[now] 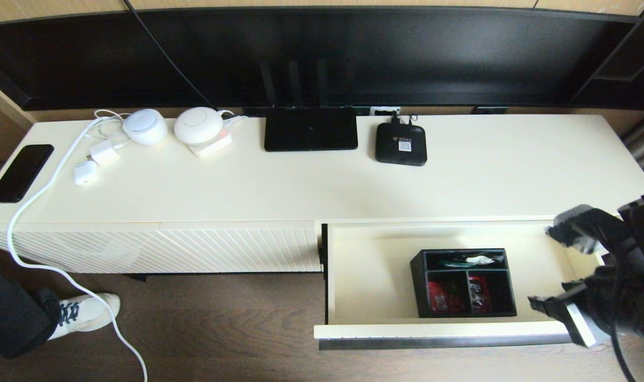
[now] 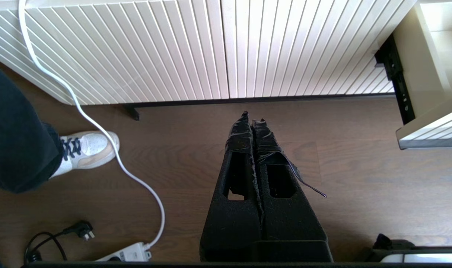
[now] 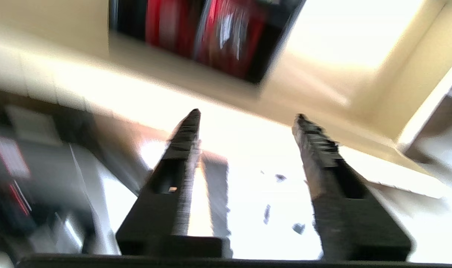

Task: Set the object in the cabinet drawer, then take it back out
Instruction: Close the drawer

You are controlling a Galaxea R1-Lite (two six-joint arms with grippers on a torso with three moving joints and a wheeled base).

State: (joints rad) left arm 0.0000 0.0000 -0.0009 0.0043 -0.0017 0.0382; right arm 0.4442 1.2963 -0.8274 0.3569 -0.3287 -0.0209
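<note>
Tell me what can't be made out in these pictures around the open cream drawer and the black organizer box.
- Black three-compartment organizer box: the red and white items inside are too small to identify in the head view, smeared by blur in the right wrist view.
- Open cream drawer: its ribbed front is seen almost edge-on in the head view.
- Right gripper: cut off by the head view's right edge.

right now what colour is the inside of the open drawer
Plain cream; the drawer shows best in the head view.

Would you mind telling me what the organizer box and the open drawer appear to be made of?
Organizer box: probably matte black plastic or leatherette; dull, thin straight walls. Drawer: likely painted or laminated board; smooth cream interior, slight sheen.
</note>
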